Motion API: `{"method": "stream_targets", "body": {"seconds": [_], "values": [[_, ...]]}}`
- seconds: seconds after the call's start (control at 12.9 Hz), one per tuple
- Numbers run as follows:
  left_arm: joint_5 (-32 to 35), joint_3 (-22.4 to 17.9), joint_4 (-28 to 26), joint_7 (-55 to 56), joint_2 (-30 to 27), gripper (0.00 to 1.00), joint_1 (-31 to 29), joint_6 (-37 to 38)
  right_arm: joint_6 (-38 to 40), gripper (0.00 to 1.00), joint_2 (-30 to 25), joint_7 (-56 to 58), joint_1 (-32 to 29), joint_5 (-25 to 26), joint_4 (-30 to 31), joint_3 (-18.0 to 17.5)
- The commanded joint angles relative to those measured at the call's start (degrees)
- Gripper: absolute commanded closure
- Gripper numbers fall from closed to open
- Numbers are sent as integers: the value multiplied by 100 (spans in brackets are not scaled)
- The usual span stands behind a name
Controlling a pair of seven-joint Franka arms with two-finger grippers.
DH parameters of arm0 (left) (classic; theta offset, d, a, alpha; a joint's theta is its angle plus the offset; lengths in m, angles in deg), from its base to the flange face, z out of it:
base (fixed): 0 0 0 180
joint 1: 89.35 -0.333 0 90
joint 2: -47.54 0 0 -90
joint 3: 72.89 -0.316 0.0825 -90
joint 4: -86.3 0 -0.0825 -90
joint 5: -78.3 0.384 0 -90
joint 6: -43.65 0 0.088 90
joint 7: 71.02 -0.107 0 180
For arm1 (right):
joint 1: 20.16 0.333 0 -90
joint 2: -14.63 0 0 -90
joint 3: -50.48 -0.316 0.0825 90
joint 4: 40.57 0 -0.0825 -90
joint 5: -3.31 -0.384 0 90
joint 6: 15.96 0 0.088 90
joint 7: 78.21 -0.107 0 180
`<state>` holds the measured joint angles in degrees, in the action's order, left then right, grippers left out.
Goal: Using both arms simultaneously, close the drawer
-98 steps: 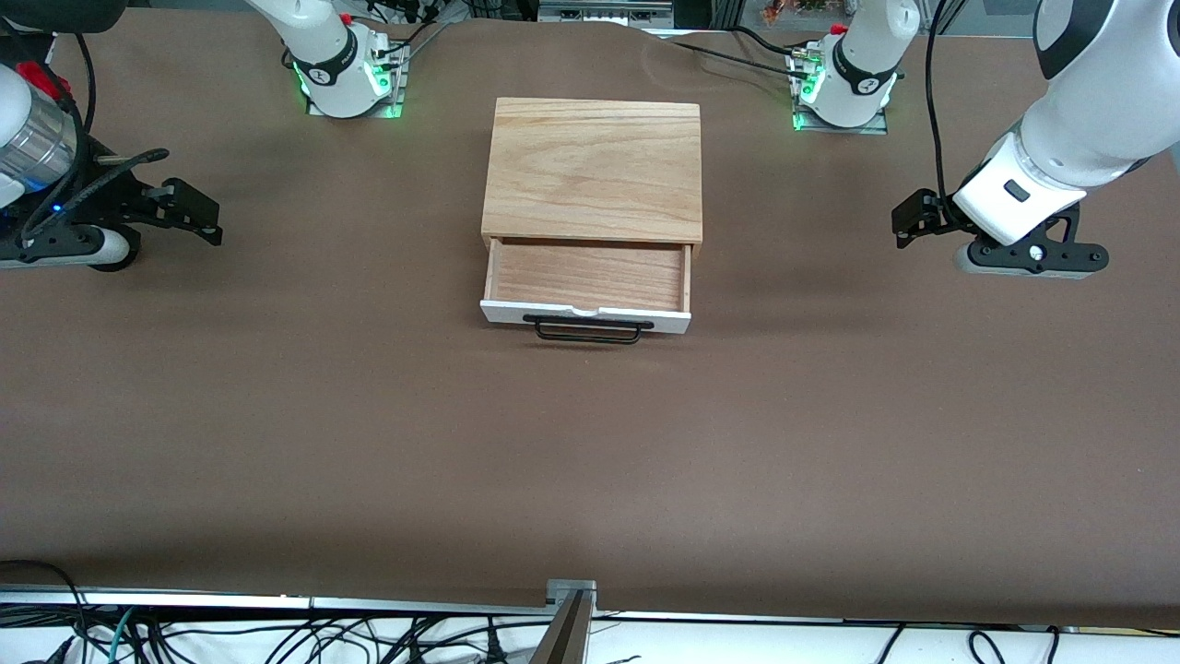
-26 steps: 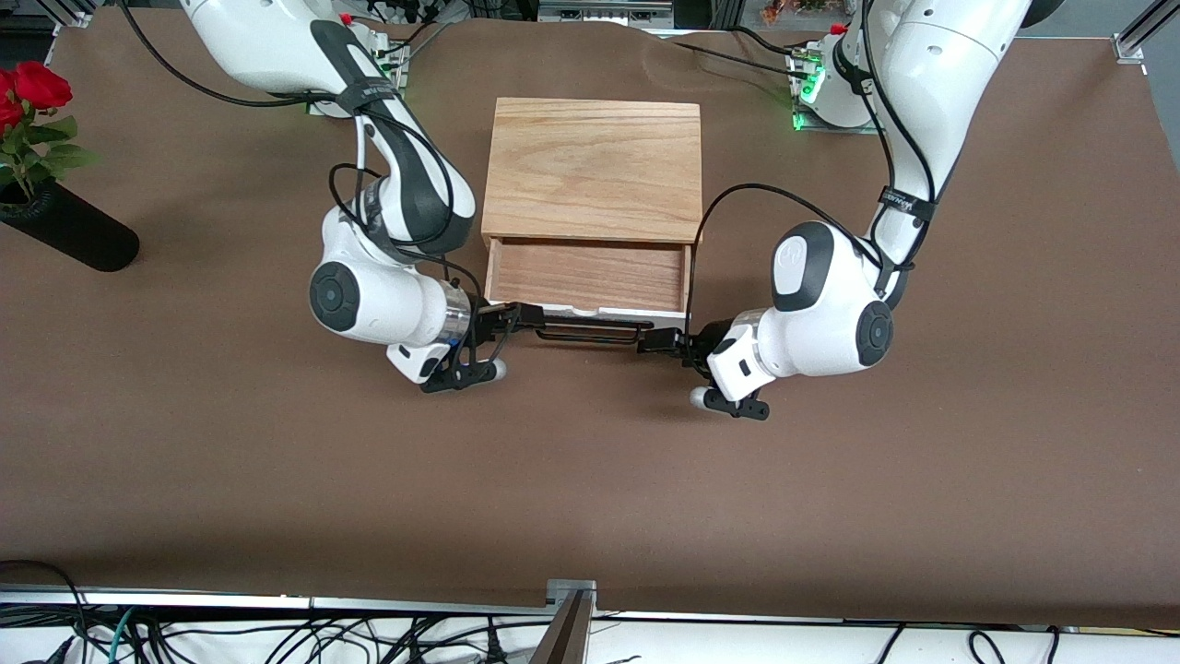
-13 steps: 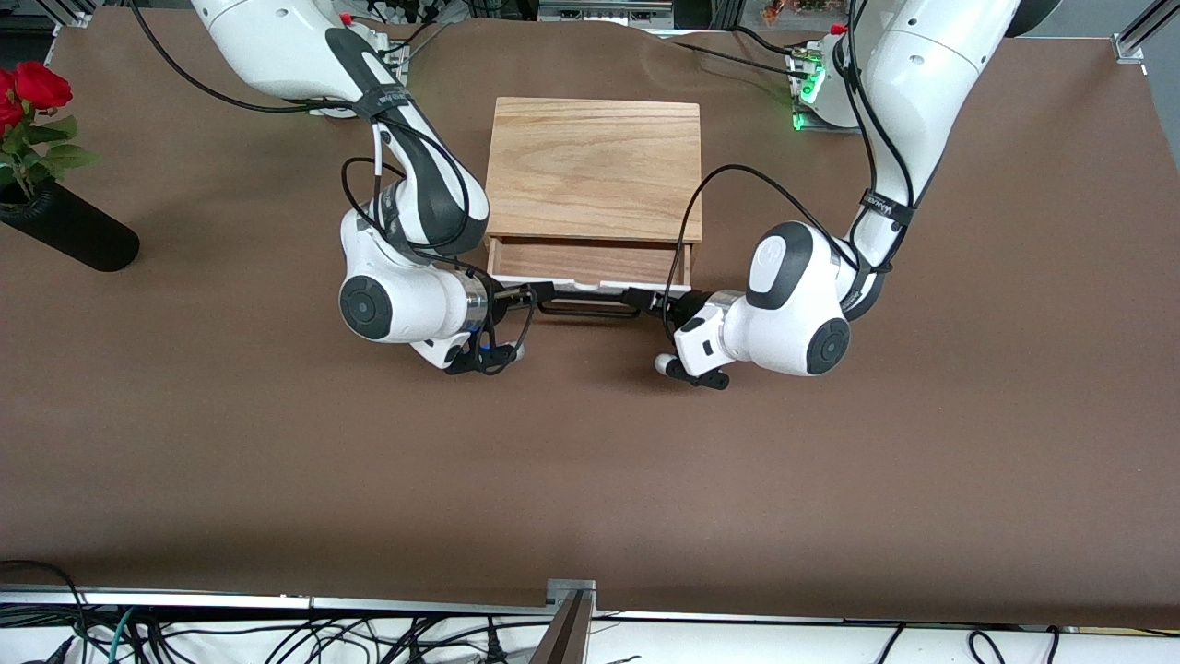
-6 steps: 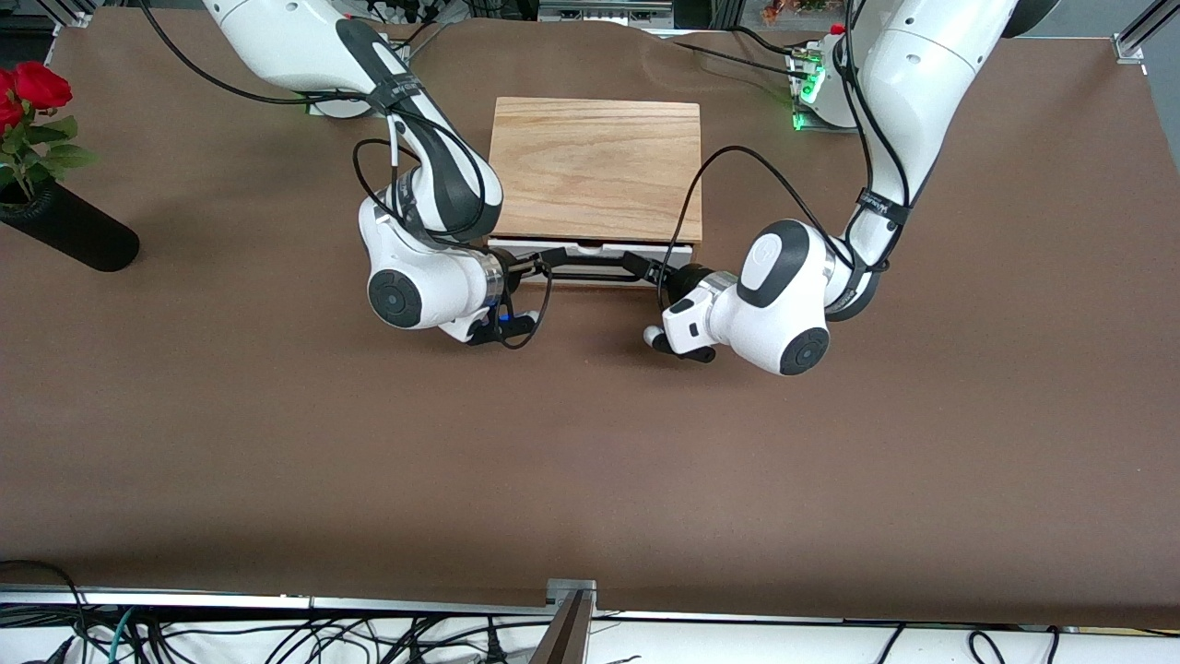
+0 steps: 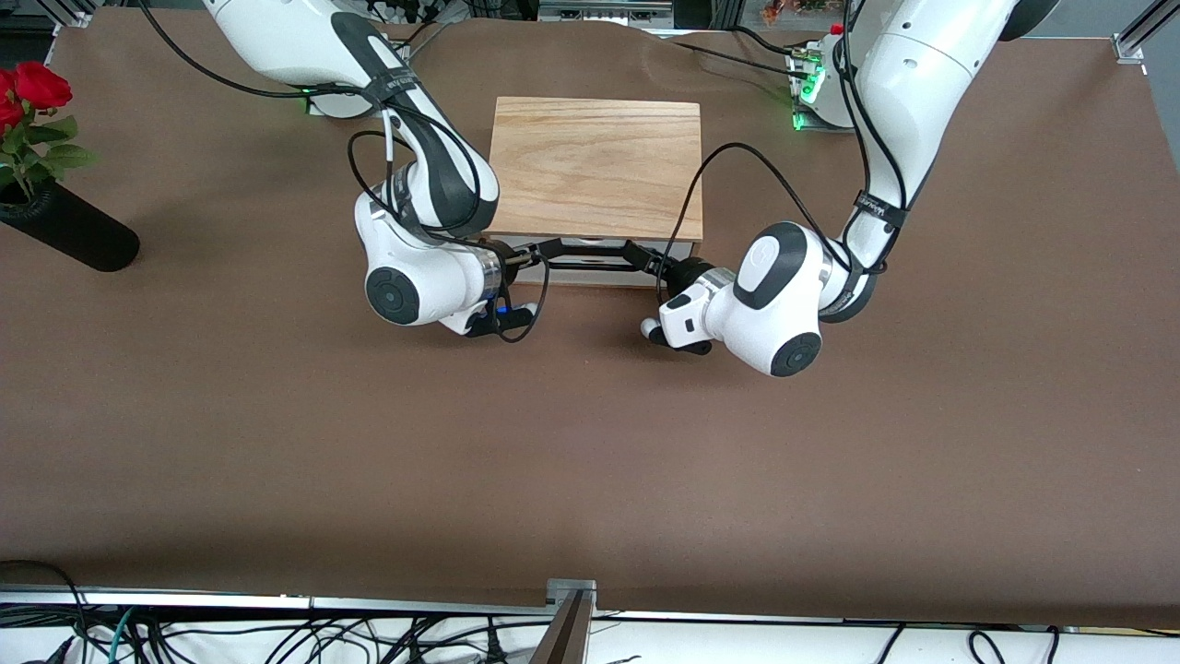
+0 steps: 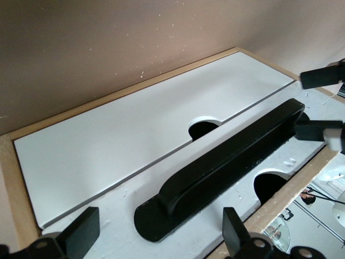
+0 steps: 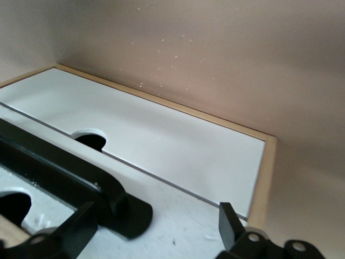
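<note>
The light oak box (image 5: pixel 595 166) stands mid-table. Its drawer is pushed in, so only a strip of the white front panel (image 5: pixel 680 250) and the black bar handle (image 5: pixel 590 262) show under the box top. My left gripper (image 5: pixel 639 254) is open at the handle's end toward the left arm. In the left wrist view the panel (image 6: pixel 129 140) sits flush in the wood frame, and my left gripper (image 6: pixel 159 240) straddles the handle's foot (image 6: pixel 161 218). My right gripper (image 5: pixel 542 253) is open at the handle's other end. In the right wrist view it (image 7: pixel 156 229) straddles that foot (image 7: pixel 126 216).
A black vase (image 5: pixel 69 235) with red roses (image 5: pixel 28 92) lies at the right arm's end of the table. The green-lit bases (image 5: pixel 816 92) stand by the box's back corners. Cables (image 5: pixel 277 636) hang along the table edge nearest the front camera.
The drawer has slid fully into the box. Both grippers moved with its front panel toward the box, staying open at the handle's two ends.
</note>
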<state>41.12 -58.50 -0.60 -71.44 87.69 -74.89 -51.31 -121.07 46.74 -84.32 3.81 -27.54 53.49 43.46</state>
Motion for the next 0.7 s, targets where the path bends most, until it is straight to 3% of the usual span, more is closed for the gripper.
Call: {"method": "stream_targets", "body": {"seconds": [0.0,0.16,0.39,0.62], "values": [[-88,-15,50,-11,-34,0,-21,434,404,0,-240,128,-234,-8,-238,209],[-36,-59,478,-37,-122,0,-240,434,658,0,-240,128,-489,70,-607,289],[349,-68,1016,-63,-341,0,-802,434,650,0,-371,57,-613,1043,-881,446],[1928,-59,1219,-273,-675,0,-1067,434,580,0,-932,258,-613,1877,-908,886]]}}
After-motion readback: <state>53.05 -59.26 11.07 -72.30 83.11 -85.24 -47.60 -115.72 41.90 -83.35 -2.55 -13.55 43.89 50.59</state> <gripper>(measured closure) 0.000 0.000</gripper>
